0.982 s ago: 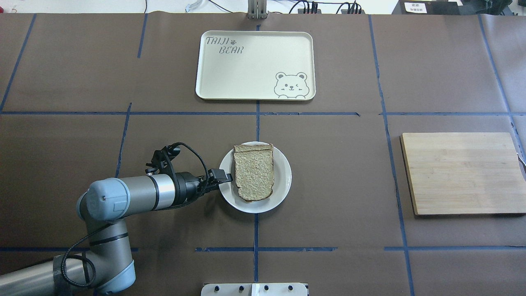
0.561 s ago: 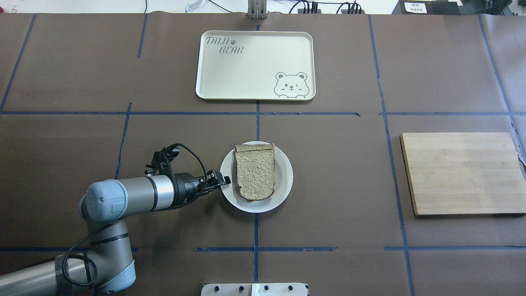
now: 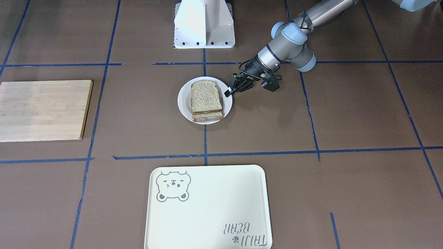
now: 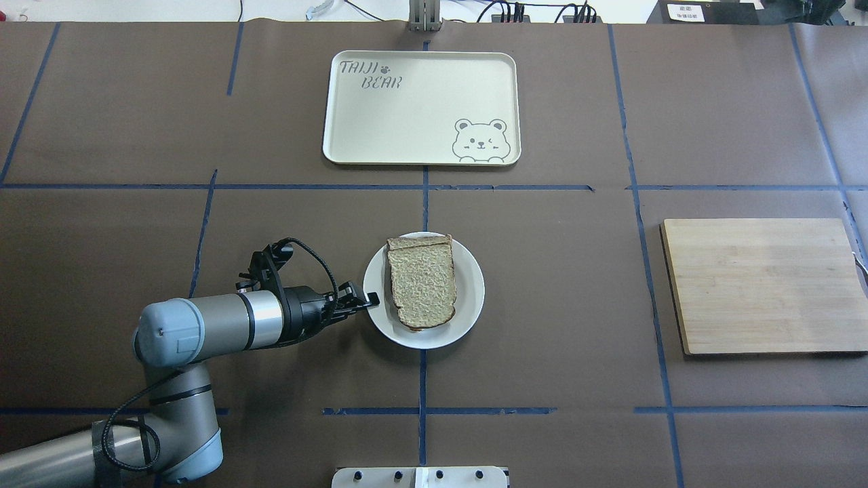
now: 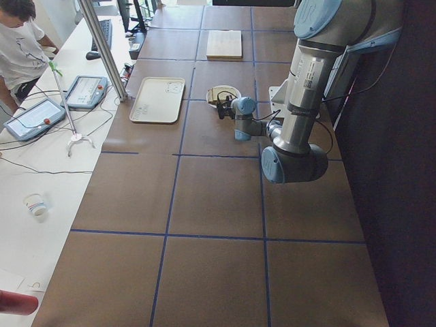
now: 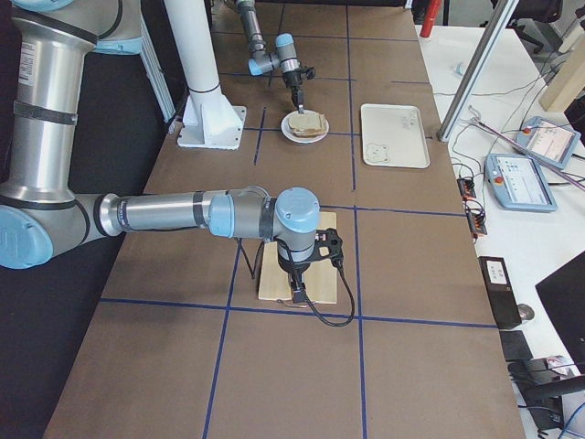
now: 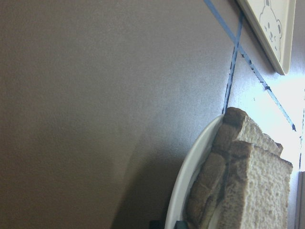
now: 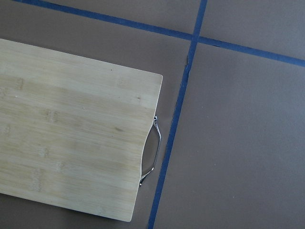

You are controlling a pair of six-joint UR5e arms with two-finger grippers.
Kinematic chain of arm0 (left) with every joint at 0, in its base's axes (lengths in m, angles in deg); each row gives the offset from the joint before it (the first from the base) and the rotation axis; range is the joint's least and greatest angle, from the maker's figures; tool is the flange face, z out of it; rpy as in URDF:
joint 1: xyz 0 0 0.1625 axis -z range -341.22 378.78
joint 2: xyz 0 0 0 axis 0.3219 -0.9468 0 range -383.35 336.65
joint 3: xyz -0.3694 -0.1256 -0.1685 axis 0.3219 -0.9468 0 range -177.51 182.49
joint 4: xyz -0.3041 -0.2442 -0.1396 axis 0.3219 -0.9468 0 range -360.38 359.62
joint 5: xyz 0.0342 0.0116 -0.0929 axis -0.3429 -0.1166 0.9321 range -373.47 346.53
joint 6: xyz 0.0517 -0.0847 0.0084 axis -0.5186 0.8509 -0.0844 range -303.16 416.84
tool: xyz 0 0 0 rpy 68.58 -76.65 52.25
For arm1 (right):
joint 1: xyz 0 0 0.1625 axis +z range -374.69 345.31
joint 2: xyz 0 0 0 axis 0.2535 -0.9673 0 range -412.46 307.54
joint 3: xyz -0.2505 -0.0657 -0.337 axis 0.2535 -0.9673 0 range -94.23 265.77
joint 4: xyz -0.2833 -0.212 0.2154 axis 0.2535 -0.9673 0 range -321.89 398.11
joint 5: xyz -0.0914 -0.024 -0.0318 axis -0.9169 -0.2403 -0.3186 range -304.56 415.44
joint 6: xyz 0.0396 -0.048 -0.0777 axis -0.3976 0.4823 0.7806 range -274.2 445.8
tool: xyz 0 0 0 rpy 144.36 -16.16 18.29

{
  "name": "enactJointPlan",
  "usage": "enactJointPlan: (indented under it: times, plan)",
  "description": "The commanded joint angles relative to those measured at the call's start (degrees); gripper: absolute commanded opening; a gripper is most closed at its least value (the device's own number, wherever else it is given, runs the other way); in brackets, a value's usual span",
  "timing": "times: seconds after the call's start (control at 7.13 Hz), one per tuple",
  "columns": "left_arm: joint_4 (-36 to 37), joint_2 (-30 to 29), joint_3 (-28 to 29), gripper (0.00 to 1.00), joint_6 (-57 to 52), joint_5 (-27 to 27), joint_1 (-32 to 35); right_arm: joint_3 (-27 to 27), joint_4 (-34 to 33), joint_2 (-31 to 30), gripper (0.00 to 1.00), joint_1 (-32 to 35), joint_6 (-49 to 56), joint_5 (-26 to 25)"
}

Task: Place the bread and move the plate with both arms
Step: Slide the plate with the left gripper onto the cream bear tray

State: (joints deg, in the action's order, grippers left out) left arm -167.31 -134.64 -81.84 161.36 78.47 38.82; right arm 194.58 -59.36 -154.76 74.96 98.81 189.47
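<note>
Left gripper (image 4: 369, 298), grip indiscernible, at one plate (image 4: 469, 306) under two stacked bread slices (image 4: 422, 285)

Left arm (image 4: 203, 332): grey-silver tubes, light blue joint caps, black band on the lower link. Left pincer (image 4: 369, 299) black; black cable (image 4: 325, 261) loops at its 10 o'clock. Right arm (image 6: 174, 215): same colours, black right pincer (image 6: 298, 298). White base block (image 3: 204, 24), dark screws along its foot.

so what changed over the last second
The left end effector closed at the plate's left rim and drew back a little; whether it grips the rim is unclear. The plate shifted slightly right. The bread still lies on it; tray and cutting board unmoved.
</note>
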Motion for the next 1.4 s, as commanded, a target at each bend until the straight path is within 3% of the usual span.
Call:
enactJointPlan:
  times: [0.0,0.42,0.84,1.26]
  plan:
    - [-5.3,0.3,0.0,0.01,0.1,0.0,0.1,0.0,0.0,0.0,1.0,0.0,0.0,0.0]
    - [-13.6,0.0,0.4,0.0,2.4,-6.3,0.4,0.0,0.0,0.0,1.0,0.0,0.0,0.0]
    - [-14.1,-5.4,4.2,0.0,11.9,-11.0,5.8,-0.3,0.0,0.0,1.0,0.0,0.1,0.0]
    - [-14.1,-18.0,24.7,0.0,18.8,-12.1,14.0,-0.3,0.0,0.0,1.0,0.0,0.0,0.0]
